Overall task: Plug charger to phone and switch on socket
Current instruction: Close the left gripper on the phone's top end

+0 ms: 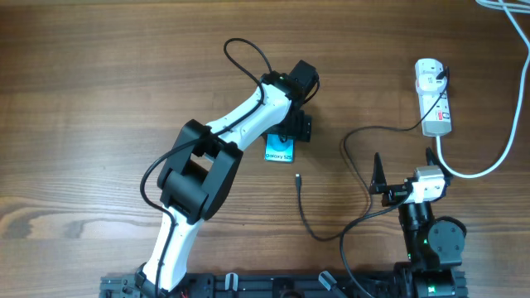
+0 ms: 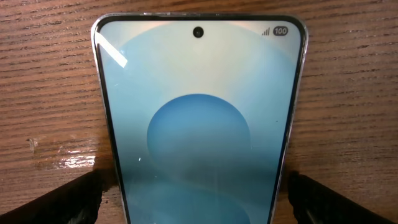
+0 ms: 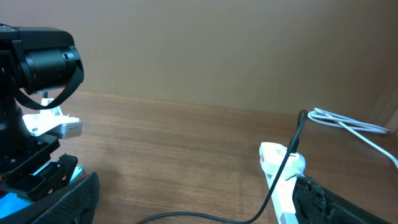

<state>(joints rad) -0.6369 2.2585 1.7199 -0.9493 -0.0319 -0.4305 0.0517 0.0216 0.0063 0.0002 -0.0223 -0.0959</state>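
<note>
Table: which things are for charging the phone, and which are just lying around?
For the job: phone, black charger cable, white socket strip.

Just lying there: thick white lead, bare wooden table.

Hard to see
The flat phone with a turquoise screen point(image 1: 279, 152) hides mostly under the white robot arm point(image 1: 240, 116); whether the long white power strip point(image 1: 434, 99) is on is too small to tell.

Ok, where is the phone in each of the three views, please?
Overhead: the phone lies at centre, partly under the left gripper.
Left wrist: it fills the middle, between the fingers.
Right wrist: a turquoise sliver at lower left.
Shared landmark: the left gripper.
</note>
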